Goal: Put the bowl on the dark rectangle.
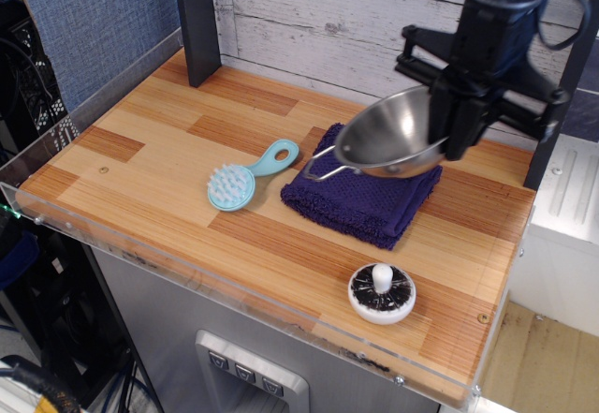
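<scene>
The shiny steel bowl (388,134) with a thin wire loop handle hangs tilted in the air over the dark purple terry-cloth towel (360,195), which lies on the wooden table right of centre. My black gripper (451,132) comes down from the upper right and is shut on the bowl's right rim. The bowl hides the towel's far part. I cannot tell whether the bowl's underside touches the towel.
A light blue brush (245,177) lies left of the towel. A small white-and-black knobbed object (382,292) sits near the front edge. A dark upright post (197,20) stands at the back left, another (566,85) at the right. A clear rim (187,263) runs along the front.
</scene>
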Robot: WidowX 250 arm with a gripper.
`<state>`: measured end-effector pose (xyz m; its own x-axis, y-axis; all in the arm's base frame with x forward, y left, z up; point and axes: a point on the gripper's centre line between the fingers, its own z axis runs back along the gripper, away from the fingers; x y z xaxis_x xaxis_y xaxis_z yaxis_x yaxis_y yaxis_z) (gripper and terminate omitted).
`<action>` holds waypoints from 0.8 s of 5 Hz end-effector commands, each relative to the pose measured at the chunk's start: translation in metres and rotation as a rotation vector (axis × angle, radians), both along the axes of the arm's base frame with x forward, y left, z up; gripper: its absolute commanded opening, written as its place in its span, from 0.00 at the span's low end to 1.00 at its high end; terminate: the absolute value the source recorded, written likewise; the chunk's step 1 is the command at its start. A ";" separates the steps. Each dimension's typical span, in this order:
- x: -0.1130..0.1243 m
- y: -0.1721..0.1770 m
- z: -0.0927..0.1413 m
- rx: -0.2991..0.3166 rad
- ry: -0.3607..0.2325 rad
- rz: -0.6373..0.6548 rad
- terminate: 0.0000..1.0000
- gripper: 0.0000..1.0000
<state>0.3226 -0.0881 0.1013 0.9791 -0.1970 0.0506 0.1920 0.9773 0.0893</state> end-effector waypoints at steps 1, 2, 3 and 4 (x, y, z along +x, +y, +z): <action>-0.002 0.023 -0.008 0.073 0.016 0.051 0.00 0.00; -0.002 0.038 -0.015 0.114 0.038 0.076 0.00 0.00; 0.000 0.048 -0.021 0.153 0.056 0.091 0.00 0.00; -0.002 0.051 -0.030 0.158 0.076 0.092 0.00 0.00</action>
<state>0.3270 -0.0425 0.0577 0.9903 -0.1102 -0.0842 0.1269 0.9649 0.2298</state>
